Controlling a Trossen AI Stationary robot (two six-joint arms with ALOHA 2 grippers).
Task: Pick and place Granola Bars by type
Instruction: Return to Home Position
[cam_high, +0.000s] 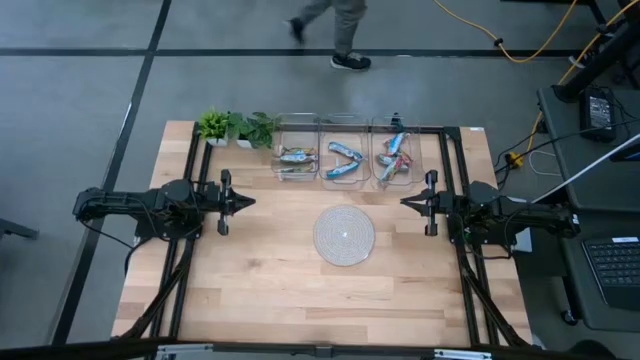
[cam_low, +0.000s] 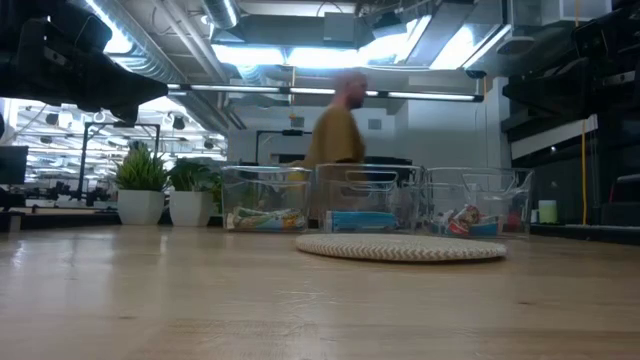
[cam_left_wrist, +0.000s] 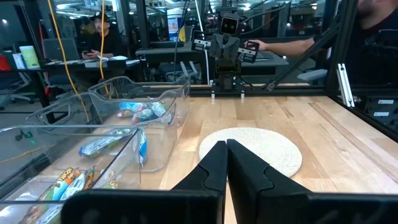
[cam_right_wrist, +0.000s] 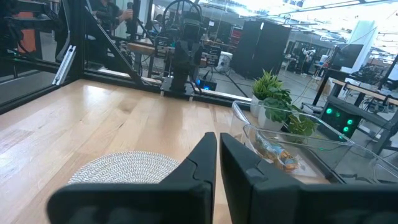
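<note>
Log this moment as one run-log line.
left gripper: shut, left side | right gripper: shut, right side | granola bars: in three bins

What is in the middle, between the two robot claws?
Only the round woven mat, lying on the wooden table between the left gripper and the right gripper. The high view shows it best.
</note>
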